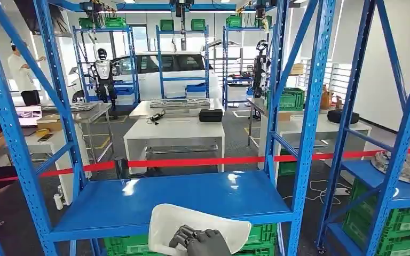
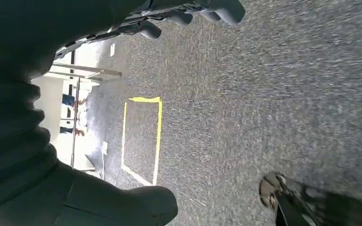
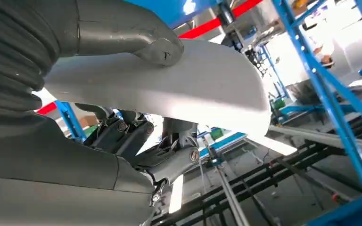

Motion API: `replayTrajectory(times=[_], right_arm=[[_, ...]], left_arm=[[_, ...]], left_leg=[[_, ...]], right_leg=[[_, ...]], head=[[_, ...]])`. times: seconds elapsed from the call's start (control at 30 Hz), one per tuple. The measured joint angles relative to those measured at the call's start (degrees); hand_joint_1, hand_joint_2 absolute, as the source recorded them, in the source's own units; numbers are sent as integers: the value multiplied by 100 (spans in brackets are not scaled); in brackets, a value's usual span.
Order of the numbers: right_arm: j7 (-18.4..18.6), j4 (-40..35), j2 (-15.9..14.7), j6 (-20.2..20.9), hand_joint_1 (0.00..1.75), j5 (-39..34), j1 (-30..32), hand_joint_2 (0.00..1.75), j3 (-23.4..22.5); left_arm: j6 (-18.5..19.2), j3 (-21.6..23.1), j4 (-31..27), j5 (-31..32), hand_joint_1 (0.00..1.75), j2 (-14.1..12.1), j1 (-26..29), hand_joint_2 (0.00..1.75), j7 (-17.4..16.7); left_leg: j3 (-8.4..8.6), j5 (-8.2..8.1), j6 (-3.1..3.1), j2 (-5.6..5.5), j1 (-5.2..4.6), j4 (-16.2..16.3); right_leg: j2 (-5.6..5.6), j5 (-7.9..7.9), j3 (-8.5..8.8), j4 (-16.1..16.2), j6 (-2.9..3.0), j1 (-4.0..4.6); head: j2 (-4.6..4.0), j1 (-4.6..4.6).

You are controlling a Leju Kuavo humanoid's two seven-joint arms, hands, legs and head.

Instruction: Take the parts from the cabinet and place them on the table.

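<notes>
The right hand (image 1: 205,241) grips the white curved part (image 1: 197,226), thumb on one face and fingers (image 3: 122,134) on the other, at the blue shelf (image 1: 139,200) front edge. You are mid-extraction. Next, turn toward the table; the left hand (image 2: 188,12) hangs with curled, unloaded fingers.

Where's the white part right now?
In the head view, the white part is low centre, held by the right robot hand over the front edge of the blue shelf.

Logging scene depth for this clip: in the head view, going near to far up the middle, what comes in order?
Right hand holding the white part → blue shelf → red tape → white table → white car.
</notes>
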State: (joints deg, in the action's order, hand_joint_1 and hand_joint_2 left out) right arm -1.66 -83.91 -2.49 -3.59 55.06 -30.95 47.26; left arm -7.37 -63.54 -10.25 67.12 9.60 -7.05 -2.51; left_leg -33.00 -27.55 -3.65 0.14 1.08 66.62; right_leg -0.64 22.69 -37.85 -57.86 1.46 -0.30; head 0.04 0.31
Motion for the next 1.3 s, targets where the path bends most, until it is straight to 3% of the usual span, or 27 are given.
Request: replayTrajectory(times=[0.03,0.07,0.2,0.23,0.27,0.33,0.37,0.4,0.47,0.5,0.53,0.57,0.6,0.7,0.73,0.77,0.8,0.83,0.87,0.9,0.93,1.0,1.03,1.07,1.1,1.23,1.3], right_arm=[[0,7,2,7,175,0,-2,175,-13],[0,13,2,9,175,0,-4,175,-40],[-15,68,-11,-39,175,61,31,175,-81],[-15,70,-20,-54,175,72,41,175,-105],[-13,70,-28,-61,175,81,56,175,-125],[-13,70,-44,-78,175,109,84,175,-149],[-11,72,-55,-81,175,125,126,175,-149],[7,72,-68,-85,175,133,163,175,-149],[9,79,-85,-89,175,149,206,175,-153],[4,79,-87,-94,175,157,202,175,-155],[2,79,-87,-98,175,168,196,175,-160],[2,72,-87,-100,175,170,194,175,-168],[-5,70,-90,-114,175,171,201,175,-184],[-4,74,-96,-113,175,173,197,175,-199],[-13,76,-96,-113,175,173,193,175,-199],[-13,76,-96,-111,175,173,192,175,-201],[-11,76,-96,-113,175,173,187,175,-201],[-13,76,-96,-111,175,173,189,175,-201],[-13,81,-96,-111,175,173,195,175,-201],[-11,83,-98,-111,175,173,204,175,-201],[0,85,-103,-113,175,173,218,175,-201],[11,85,-109,-127,175,173,254,175,-203],[28,83,-111,-146,175,173,271,175,-203],[39,74,-111,-155,175,177,280,175,-208],[39,68,-114,-166,175,183,286,175,-227],[57,57,-116,-155,175,190,300,175,-227],[57,57,-114,-87,175,203,298,175,-225]], left_arm=[[-2,0,0,13,0,4,-28,175,-2],[-2,4,-2,26,0,7,-41,175,-15],[-18,53,0,105,0,9,-52,175,-74],[-24,65,-2,127,0,4,-59,175,-94],[-39,79,-9,133,0,-7,-64,175,-103],[-46,101,-11,155,0,-17,-65,175,-100],[-44,103,-11,166,0,-20,-64,175,-98],[-44,107,-11,177,0,-24,-61,175,-96],[-33,114,-9,186,0,-31,-62,175,-96],[-13,118,-9,190,0,-35,-68,175,-96],[13,129,-9,192,0,-39,-81,175,-96],[33,140,-11,195,0,-39,-86,175,-101],[48,144,-9,199,0,-50,-90,175,-101],[76,162,-9,208,0,-68,-86,175,-105],[79,173,-7,216,0,-90,-89,175,-105],[87,186,-4,234,0,-87,-87,175,-109],[90,190,-2,240,0,-87,-87,175,-116],[92,195,-2,247,0,-92,-91,175,-116],[100,201,-4,256,0,-105,-98,175,-116],[107,210,-4,267,0,-109,-99,175,-116],[131,232,-4,289,0,-122,-99,175,-116],[144,245,-4,299,0,-136,-99,175,-122],[149,245,-4,299,0,-140,-104,175,-127],[155,247,-4,299,0,-142,-120,175,-133],[155,247,-5,299,0,-144,-127,175,-140],[155,249,0,273,0,-131,-100,175,-170],[144,247,-4,234,0,-140,-103,175,-170]], left_leg=[[399,-312,-4,-10,7,-600],[559,-424,82,-37,-49,-906],[343,-234,354,-17,-41,-841],[277,-169,392,10,-37,-841],[192,-98,421,11,-36,-841],[31,63,436,15,-44,-837],[-89,149,440,19,-49,-829],[-199,228,434,20,-54,-816],[-408,362,417,24,-65,-782],[-512,433,404,24,-72,-761],[-560,491,395,24,-71,-743],[-609,544,358,17,-95,-737],[-600,603,318,21,-79,-755],[-610,800,186,27,-65,-875],[-643,698,161,16,-39,-823],[-749,359,137,4,-46,-641],[-844,-65,114,0,-39,-254],[-926,-354,92,1,-33,140],[-1000,-552,71,1,-33,571],[-1003,-555,58,2,-32,868],[-909,-386,52,3,-28,929],[-382,-5,56,3,-25,421],[62,0,66,2,-22,-130],[372,-304,85,-3,-24,-625],[545,-396,157,-20,-63,-892],[350,-220,358,23,-43,-888],[229,-85,433,38,-44,-885]], right_leg=[[-1,-54,-79,-46,-44,12],[-4,-93,-113,-75,-79,17],[-1,-293,-144,3,-238,0],[19,-42,-209,-125,-268,-19],[21,346,-307,-399,-293,-17],[24,1050,-523,-1262,-330,-17],[28,1202,-558,-1660,-330,-14],[31,1129,-517,-1846,-322,-12],[38,730,-142,-1620,-268,2],[42,584,246,-1176,-211,20],[48,641,659,-677,-149,53],[37,949,1008,-125,-91,72],[41,959,1053,-24,-107,87],[45,786,932,58,14,102],[21,693,880,86,50,69],[14,622,795,92,99,65],[16,543,706,91,115,59],[16,473,621,88,117,60],[16,394,522,80,111,60],[12,316,429,68,102,59],[9,241,315,51,87,53],[5,123,121,6,49,39],[6,65,45,-24,22,37],[5,27,3,-49,-10,53],[-5,-10,-15,-67,-44,64],[9,-134,-67,-46,-188,39],[35,534,-284,-565,-243,19]], head=[[0,-7],[0,-9],[0,7],[-4,6],[-4,20],[-4,26],[-4,28],[-4,33],[-4,42],[-4,39],[-4,44],[-4,39],[-2,35],[-4,37],[-4,35],[-4,24],[-4,20],[-4,15],[-4,13],[-4,11],[-4,7],[-4,4],[-4,0],[-4,-6],[-4,2],[-4,7],[-4,29]])
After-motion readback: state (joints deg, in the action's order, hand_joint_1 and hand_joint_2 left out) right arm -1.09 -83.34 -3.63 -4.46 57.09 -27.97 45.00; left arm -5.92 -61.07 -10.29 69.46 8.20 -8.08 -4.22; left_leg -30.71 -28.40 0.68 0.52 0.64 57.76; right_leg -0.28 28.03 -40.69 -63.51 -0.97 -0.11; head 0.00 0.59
